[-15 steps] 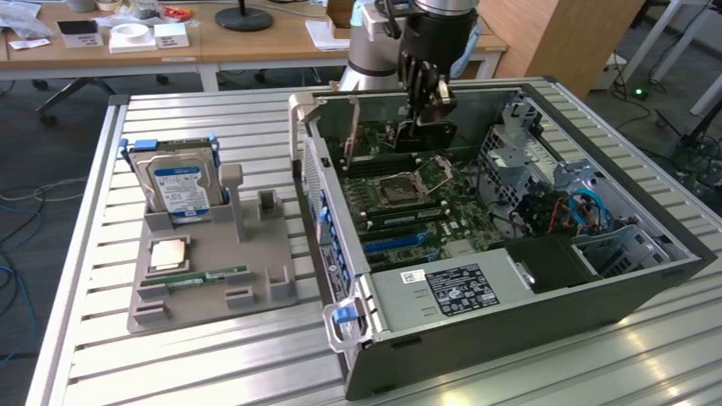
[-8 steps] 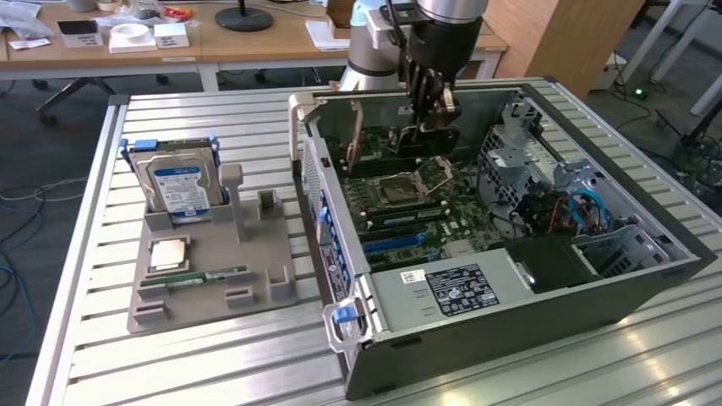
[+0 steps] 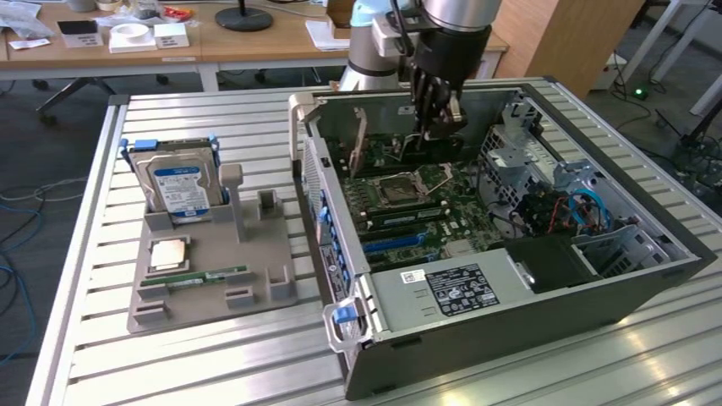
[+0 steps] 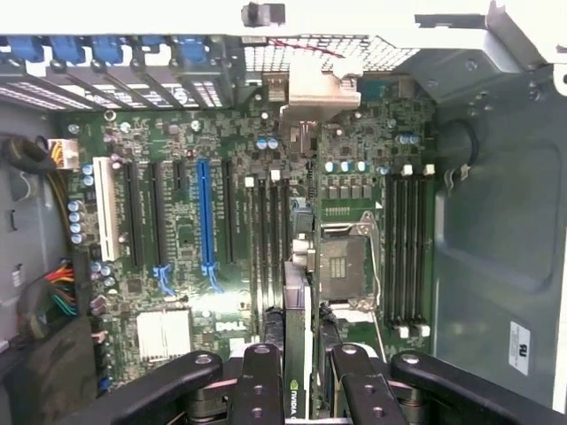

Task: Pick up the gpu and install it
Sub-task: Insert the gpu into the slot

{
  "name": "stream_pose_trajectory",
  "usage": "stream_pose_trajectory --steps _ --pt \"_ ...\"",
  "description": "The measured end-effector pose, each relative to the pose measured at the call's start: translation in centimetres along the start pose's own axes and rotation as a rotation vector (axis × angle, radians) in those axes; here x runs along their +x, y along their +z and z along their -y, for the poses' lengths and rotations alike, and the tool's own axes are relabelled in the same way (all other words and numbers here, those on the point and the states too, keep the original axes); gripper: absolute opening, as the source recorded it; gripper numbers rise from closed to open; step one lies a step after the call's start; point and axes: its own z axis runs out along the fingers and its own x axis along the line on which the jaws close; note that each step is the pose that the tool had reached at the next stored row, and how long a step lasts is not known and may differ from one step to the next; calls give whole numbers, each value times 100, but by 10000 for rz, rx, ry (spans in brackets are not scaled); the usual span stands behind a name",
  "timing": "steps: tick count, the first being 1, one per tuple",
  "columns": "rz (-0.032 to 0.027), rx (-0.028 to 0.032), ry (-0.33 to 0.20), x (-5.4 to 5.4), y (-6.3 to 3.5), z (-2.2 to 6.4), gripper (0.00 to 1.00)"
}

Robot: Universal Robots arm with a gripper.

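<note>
The jaws are partly closed, pinching the gpu by its upper edge. It hangs edge-on inside the case, above the motherboard. To seat it well, I'd reckon the card must sit square over the blue slot, then go straight down without tilting.

**Slatted metal table, two things on it**

The table has a top of long silver aluminium slats with grooves between them. A grey moulded parts holder sits flat on it towards the exterior view's left. A desktop computer case lies on its side towards the exterior view's right, open face up. The two are just beside each other, with a narrow strip of slats between them
</note>
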Motion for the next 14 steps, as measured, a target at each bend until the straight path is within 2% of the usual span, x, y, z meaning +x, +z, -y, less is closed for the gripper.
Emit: stream_pose_trajectory --steps 2,3,10,14 --pt "-10 -153 12 17 -1 20 26" --pt "-11 -186 13 26 0 31 26" --pt "39 -211 17 123 20 88 26" --pt "41 -212 16 216 38 95 26"
